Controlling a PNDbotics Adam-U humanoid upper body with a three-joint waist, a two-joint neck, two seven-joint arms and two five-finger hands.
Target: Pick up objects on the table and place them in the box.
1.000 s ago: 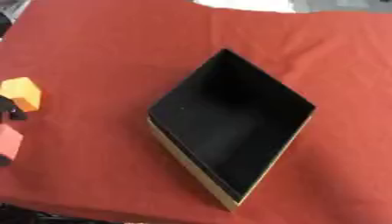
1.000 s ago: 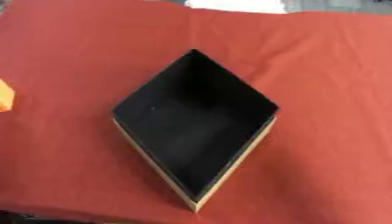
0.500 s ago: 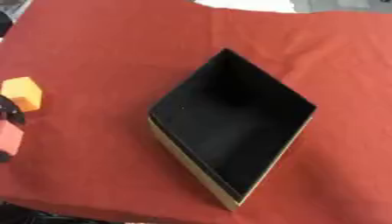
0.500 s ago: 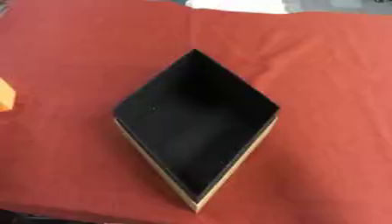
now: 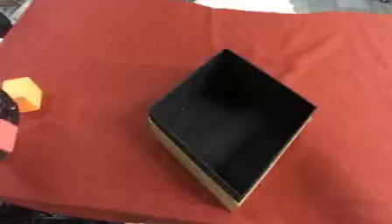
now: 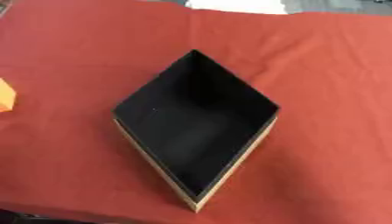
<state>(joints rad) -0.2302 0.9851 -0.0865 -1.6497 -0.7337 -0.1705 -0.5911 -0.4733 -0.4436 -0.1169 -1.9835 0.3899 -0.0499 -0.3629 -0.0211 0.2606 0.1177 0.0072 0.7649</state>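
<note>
Nothing has shifted much over the last second: the block, the box and the dark shape at the left edge sit where they were.

We take that dark shape to be the left robot hand (image 5: 7, 112). So little of it shows that we cannot tell whether its fingers are apart, together or clamped on anything. The right robot hand is out of sight.

Just beside it on the far side sits an orange block (image 5: 23, 92), touching or nearly so. On the near side is a red piece (image 5: 6, 134), cut off by the edge; whether it is held or lying on the worktop (image 5: 92, 52) we cannot say. The box (image 5: 190, 165) stands well to the right, mid-worktop, turned corner-on, open and seemingly empty.

We judge the step to be a pickup at the left edge. To do it well, we would close squarely on opposite flat faces of one block and lift clear. We would then carry it high enough to pass the box's near-left wall and let go over the middle of the box.

Count: one box, one orange block, one red piece, one robot hand.
</note>
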